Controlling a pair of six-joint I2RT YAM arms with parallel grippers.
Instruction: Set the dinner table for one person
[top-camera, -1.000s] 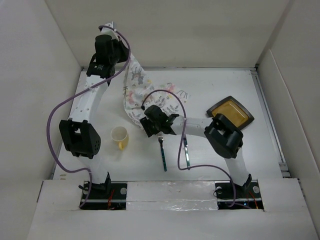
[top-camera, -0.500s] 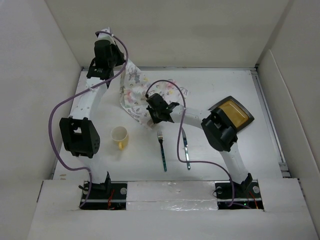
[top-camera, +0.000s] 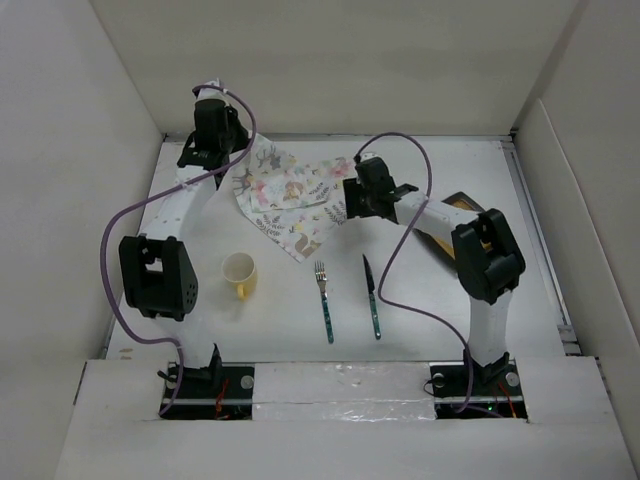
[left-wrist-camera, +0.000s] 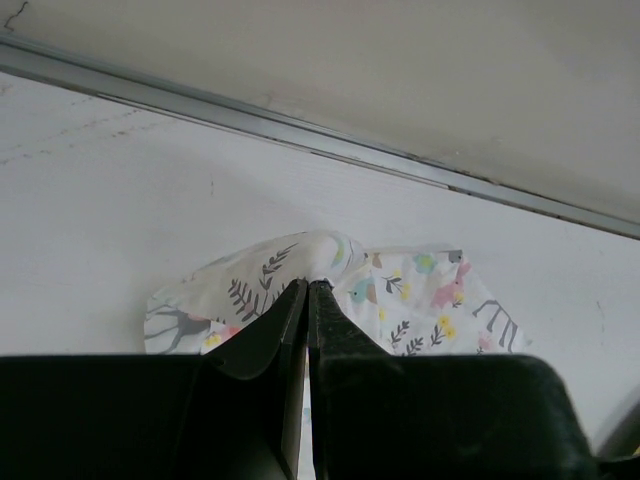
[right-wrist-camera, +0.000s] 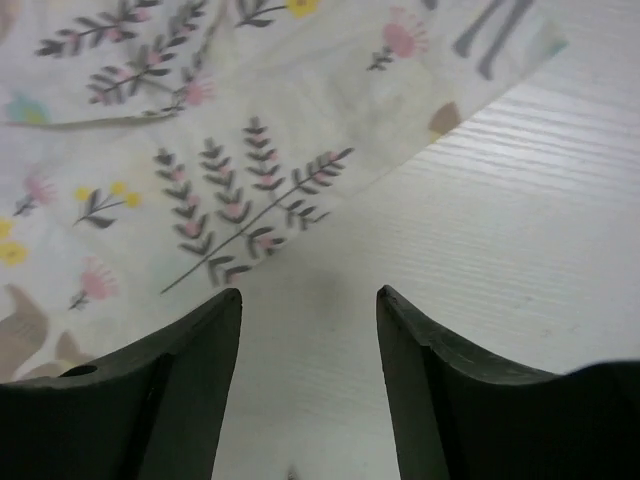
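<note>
One white worktop (top-camera: 440, 320) fills the top view, with the printed mat (top-camera: 290, 195) lying at its far middle. Left wrist: the left end effector (left-wrist-camera: 308, 300) pinches a fold of the mat. Right wrist: the right end effector (right-wrist-camera: 310, 300) is spread above the mat's edge.

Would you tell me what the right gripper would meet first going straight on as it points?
Likely the cloth mat, its edge just ahead of the right gripper; depth is unclear, so perhaps the bare dinner table first.
</note>
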